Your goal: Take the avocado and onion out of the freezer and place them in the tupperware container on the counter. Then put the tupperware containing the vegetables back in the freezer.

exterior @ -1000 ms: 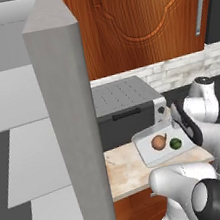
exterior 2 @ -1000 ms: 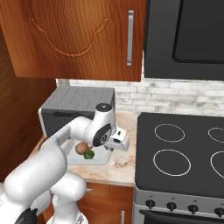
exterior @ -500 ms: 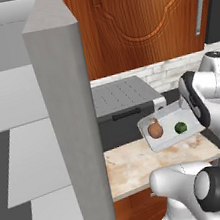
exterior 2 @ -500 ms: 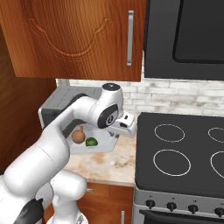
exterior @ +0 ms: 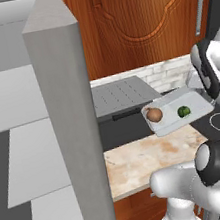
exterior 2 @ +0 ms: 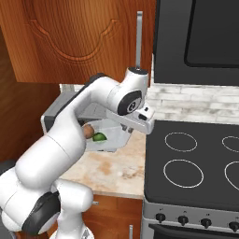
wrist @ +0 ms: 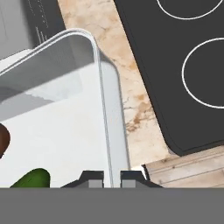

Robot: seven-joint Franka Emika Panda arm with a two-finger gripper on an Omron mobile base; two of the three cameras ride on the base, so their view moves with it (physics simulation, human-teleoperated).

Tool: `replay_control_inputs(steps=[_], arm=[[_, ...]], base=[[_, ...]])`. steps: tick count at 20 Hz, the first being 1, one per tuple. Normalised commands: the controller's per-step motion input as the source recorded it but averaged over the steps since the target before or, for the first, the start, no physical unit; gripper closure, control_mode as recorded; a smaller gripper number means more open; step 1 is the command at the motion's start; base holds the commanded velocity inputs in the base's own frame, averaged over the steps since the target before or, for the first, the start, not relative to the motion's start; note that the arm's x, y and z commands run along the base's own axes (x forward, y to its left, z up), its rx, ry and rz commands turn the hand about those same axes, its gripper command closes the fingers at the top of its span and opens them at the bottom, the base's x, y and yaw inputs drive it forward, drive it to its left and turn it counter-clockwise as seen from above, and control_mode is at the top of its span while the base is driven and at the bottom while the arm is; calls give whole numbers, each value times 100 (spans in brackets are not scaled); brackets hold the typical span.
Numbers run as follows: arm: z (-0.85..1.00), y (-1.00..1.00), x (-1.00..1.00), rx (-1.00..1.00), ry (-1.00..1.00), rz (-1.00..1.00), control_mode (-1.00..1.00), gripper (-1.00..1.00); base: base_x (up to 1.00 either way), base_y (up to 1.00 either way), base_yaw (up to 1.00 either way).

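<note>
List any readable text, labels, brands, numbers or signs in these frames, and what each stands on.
None can be read.
The tupperware container, avocado, onion, counter and freezer are plain.
The toaster oven has faint pale marks on its dark front in the hand view, too small to read.
The stovetop has white burner rings, no writing.

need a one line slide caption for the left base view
Pincer shut on the tupperware rim, holding it above the counter with onion and avocado inside, beside the open freezer.
</note>
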Motion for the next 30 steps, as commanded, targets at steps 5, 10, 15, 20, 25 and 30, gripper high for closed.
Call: replay_control_inputs(steps=[5,10,15,20,25,30], arm=[[38,-5,0,17,3,-3,-100,100],[17,0,-8,11,0,-10,-100,100],[7,15,-52,-1,-10,-21,-100,100],[18,29,-73,0,-24,-29,-100,100],[32,34,-65,0,-15,-28,-100,100],[22,35,-49,-2,0,-31,-100,100]], base=[[0,0,0],[0,0,0],[0,0,0],[0,0,0],[0,0,0],[0,0,0]])
